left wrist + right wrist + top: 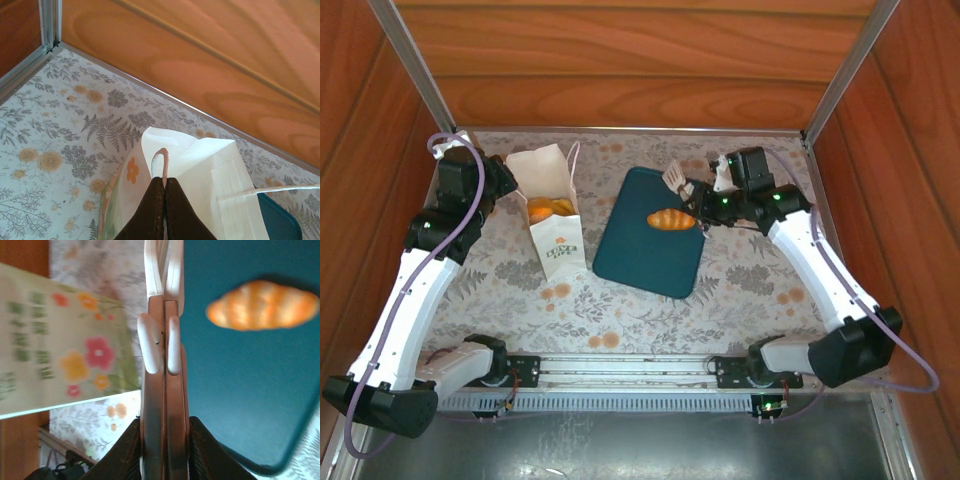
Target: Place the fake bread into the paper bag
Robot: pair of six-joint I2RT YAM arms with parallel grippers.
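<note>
- Bread roll (672,219): on teal tray (640,265), long axis left-right, just near of right gripper (674,181); right arm closer.
- Right gripper: partly closed, holding tongs.
- Left gripper (164,182): clamped, apparently on the handle of paper bag (558,245).
- Other rolls (550,208): inside bag.

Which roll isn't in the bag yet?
The striped roll on the teal tray; the other rolls lie inside the bag.

We see one glossy, golden-brown striped roll (672,219) lying crosswise near the far right corner of the teal tray (640,265). Our white paper bag (558,245) stands open-topped toward the table's (620,300) far left corner, more golden rolls (550,208) inside.
</note>
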